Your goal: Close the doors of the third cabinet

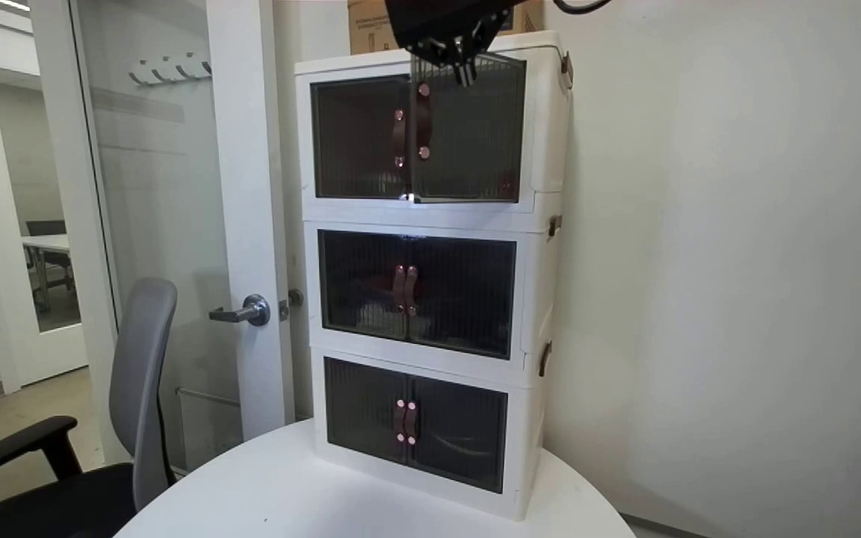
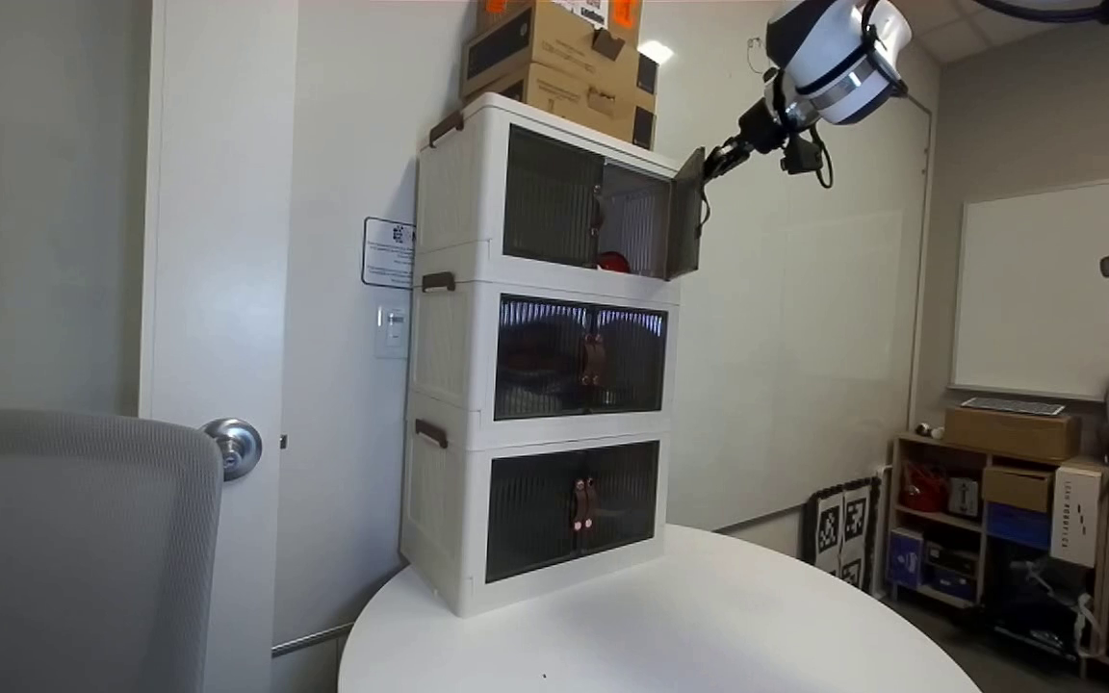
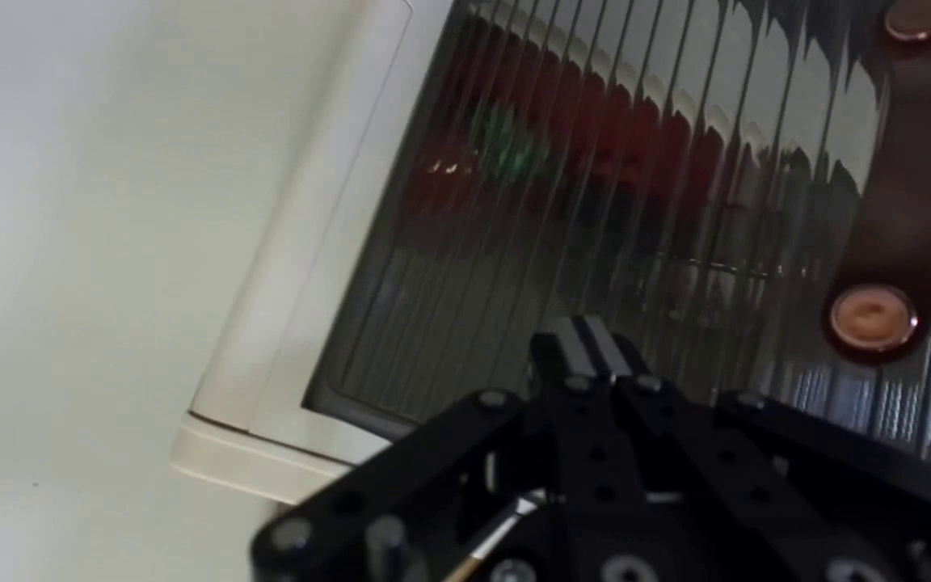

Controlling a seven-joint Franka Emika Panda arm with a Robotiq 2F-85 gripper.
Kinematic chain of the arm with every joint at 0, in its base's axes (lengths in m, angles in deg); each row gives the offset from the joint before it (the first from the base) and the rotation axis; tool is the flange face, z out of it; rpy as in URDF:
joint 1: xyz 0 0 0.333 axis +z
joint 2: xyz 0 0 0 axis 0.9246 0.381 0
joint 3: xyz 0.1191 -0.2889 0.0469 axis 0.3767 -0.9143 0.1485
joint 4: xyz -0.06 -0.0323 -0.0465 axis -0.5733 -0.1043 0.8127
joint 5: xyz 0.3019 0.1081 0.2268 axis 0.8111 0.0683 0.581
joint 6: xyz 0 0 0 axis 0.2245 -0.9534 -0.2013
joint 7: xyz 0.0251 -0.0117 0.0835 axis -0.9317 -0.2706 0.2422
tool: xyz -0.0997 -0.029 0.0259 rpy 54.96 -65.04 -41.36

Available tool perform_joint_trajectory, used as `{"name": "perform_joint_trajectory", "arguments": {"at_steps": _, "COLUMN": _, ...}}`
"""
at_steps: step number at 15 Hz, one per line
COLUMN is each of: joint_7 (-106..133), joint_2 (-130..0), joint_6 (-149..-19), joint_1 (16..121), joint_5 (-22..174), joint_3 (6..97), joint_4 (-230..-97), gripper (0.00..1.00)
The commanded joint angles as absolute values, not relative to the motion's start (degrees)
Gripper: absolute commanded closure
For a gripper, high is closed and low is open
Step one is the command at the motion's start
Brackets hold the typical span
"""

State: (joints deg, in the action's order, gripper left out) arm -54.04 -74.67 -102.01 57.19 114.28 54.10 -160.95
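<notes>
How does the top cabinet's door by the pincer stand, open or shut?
Open: in an exterior view, the ribbed smoked door juts out from the top cabinet, baring a red item inside.

The way into the top cabinet is free where one door stands swung outward, though a red item sits low inside. The other door bars the cabinet's remaining front. Cardboard boxes obstruct the room above it; in front of it, the swung door separates the gripper from the opening.
</notes>
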Motion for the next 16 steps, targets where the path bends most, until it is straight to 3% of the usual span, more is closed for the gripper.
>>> {"name": "perform_joint_trajectory", "arguments": {"at_steps": 1, "joint_7": -61.25, "joint_2": -73.73, "joint_6": -109.21, "joint_1": 58.83, "joint_5": 116.99, "joint_3": 56.91, "joint_4": -162.23, "gripper": 1.0}}
{"name": "perform_joint_trajectory", "arguments": {"at_steps": 9, "joint_7": -74.69, "joint_2": -63.02, "joint_6": -136.02, "joint_1": 59.09, "joint_5": 126.42, "joint_3": 67.43, "joint_4": -154.06, "gripper": 1.0}}
{"name": "perform_joint_trajectory", "arguments": {"at_steps": 13, "joint_7": -76.16, "joint_2": -52.42, "joint_6": -147.23, "joint_1": 55.95, "joint_5": 119.31, "joint_3": 72.82, "joint_4": -144.57, "gripper": 1.0}}
{"name": "perform_joint_trajectory", "arguments": {"at_steps": 16, "joint_7": -74.61, "joint_2": -48.17, "joint_6": -150.24, "joint_1": 55.32, "joint_5": 114.75, "joint_3": 72.01, "joint_4": -143.18, "gripper": 1.0}}
